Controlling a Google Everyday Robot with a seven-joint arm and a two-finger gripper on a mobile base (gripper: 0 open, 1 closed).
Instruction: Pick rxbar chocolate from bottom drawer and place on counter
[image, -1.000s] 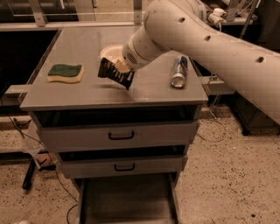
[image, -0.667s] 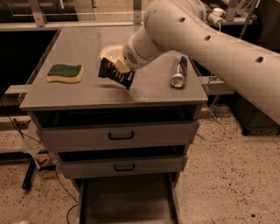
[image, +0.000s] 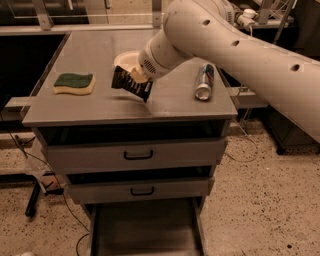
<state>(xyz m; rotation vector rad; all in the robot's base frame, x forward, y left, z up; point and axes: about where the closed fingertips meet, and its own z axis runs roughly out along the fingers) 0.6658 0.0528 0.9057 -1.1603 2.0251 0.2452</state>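
Observation:
The rxbar chocolate, a black wrapper with pale lines, hangs tilted just above the middle of the counter. My gripper is opening at its upper edge, at the end of my big white arm that reaches in from the upper right. The bar's lower corner is close to the counter surface; I cannot tell whether it touches. The bottom drawer stands pulled out below, its grey floor bare.
A green and yellow sponge lies on the counter's left. A silver-blue can lies on its side at the right. A pale round dish sits behind the gripper. Two upper drawers with black handles are closed.

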